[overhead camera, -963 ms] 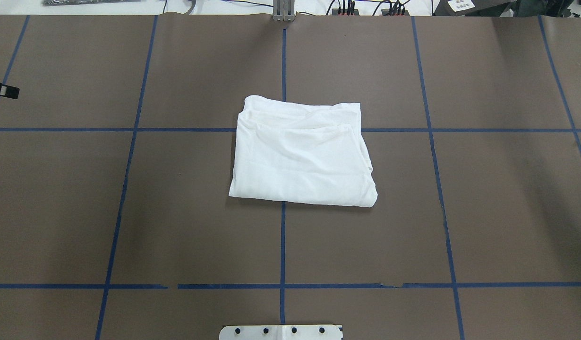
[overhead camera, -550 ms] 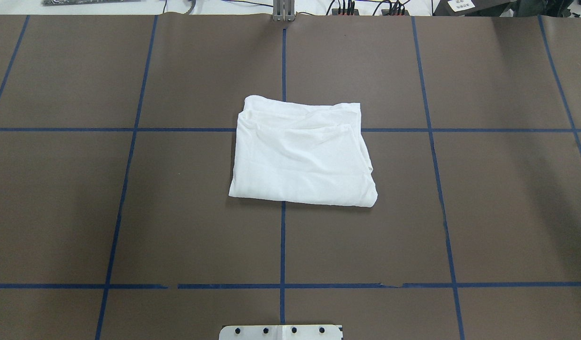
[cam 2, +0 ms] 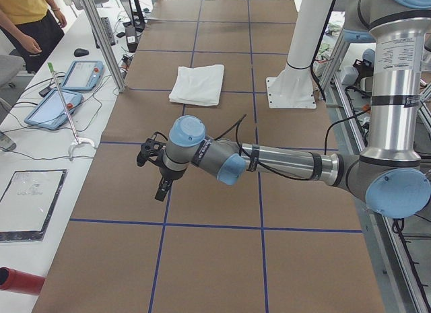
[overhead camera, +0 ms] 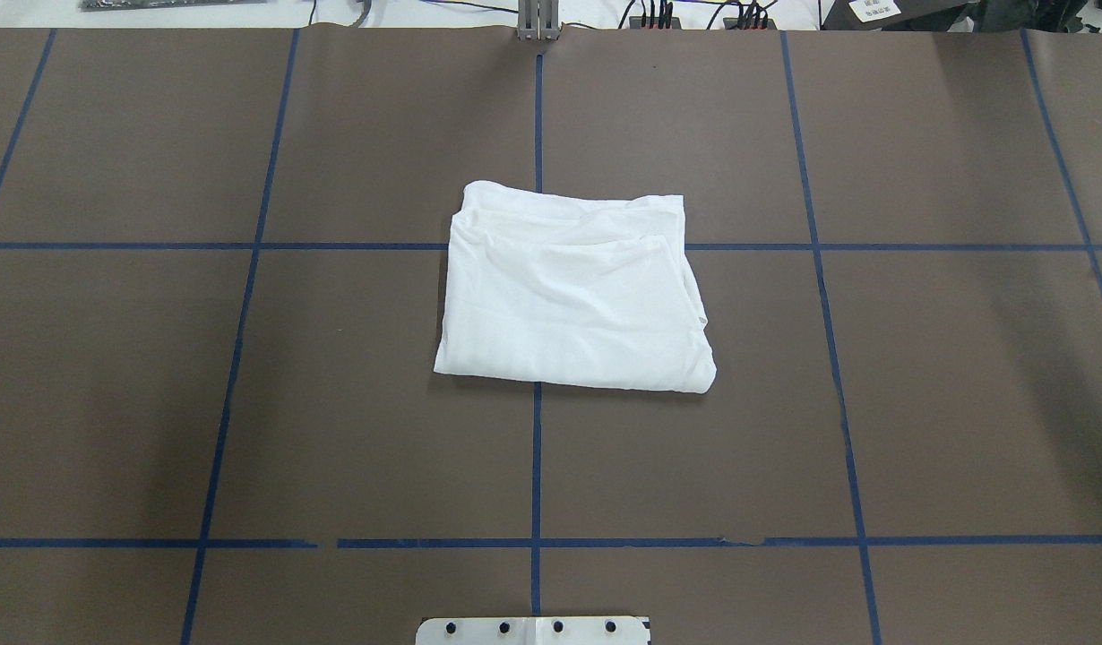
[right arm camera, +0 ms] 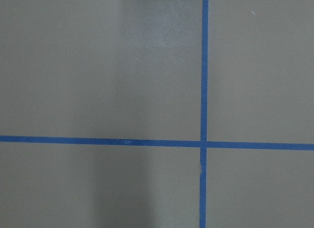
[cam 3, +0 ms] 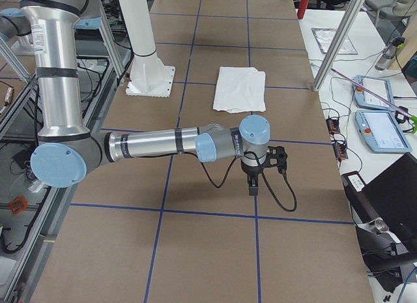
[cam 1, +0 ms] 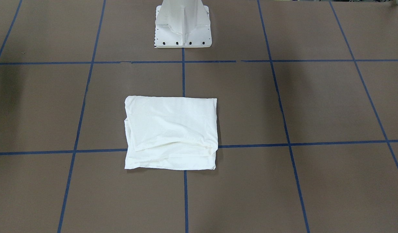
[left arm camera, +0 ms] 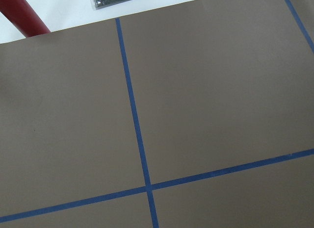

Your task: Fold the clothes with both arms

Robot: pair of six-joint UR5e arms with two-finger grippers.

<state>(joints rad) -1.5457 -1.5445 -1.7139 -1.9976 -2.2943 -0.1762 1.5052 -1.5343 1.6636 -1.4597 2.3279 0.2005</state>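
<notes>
The clothes (overhead camera: 573, 296) lie folded into a compact white rectangle at the middle of the brown table, also in the front view as the clothes (cam 1: 171, 132) and in both side views (cam 2: 197, 84) (cam 3: 240, 88). No gripper touches them. The left arm stretches high over the table's left end, its gripper (cam 2: 161, 188) pointing down, far from the shirt. The right gripper (cam 3: 253, 184) hangs the same way over the right end. Both show only in the side views, so I cannot tell whether they are open or shut. Each wrist view shows bare table and blue tape.
The white pedestal base (cam 1: 182, 29) stands behind the shirt. Tablets (cam 2: 81, 74) (cam 3: 374, 91), cables and a red cylinder (left arm camera: 22, 14) lie on the white benches past the table's ends. A person (cam 2: 27, 17) stands at the far bench.
A black gripper tip at the overhead view's left edge one second ago has moved out of that view. The folded shirt has not moved.
</notes>
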